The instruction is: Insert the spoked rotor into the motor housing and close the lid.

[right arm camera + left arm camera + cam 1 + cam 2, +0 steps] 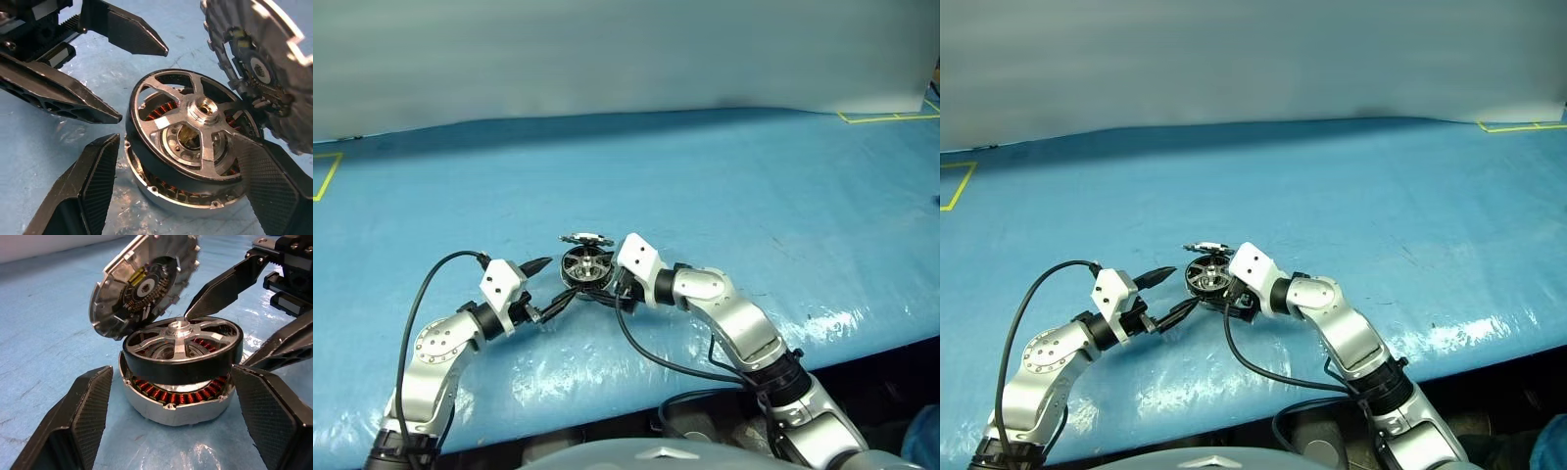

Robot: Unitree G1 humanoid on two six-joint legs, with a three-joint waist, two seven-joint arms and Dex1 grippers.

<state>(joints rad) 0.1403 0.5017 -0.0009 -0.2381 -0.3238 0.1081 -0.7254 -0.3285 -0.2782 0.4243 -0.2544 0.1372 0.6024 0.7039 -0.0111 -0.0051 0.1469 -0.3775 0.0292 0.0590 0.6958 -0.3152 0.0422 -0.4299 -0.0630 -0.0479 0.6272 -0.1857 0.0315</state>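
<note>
While lid point(142, 284) stands open, spoked rotor point(183, 340) sits crooked.

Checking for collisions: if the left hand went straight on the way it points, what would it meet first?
Probably the rotor, sitting tilted in the housing: both lie directly between the open left hand fingers.

Blue plastic-covered table point(724, 186), sheet wrinkled and glossy near the front edge. Motor housing point(176, 406) sits directly on it, near the front, lid point(142, 284) hinged up at its far side. Yellow tape marks point(886, 117) lie well away from the housing, at the far corners.
</note>
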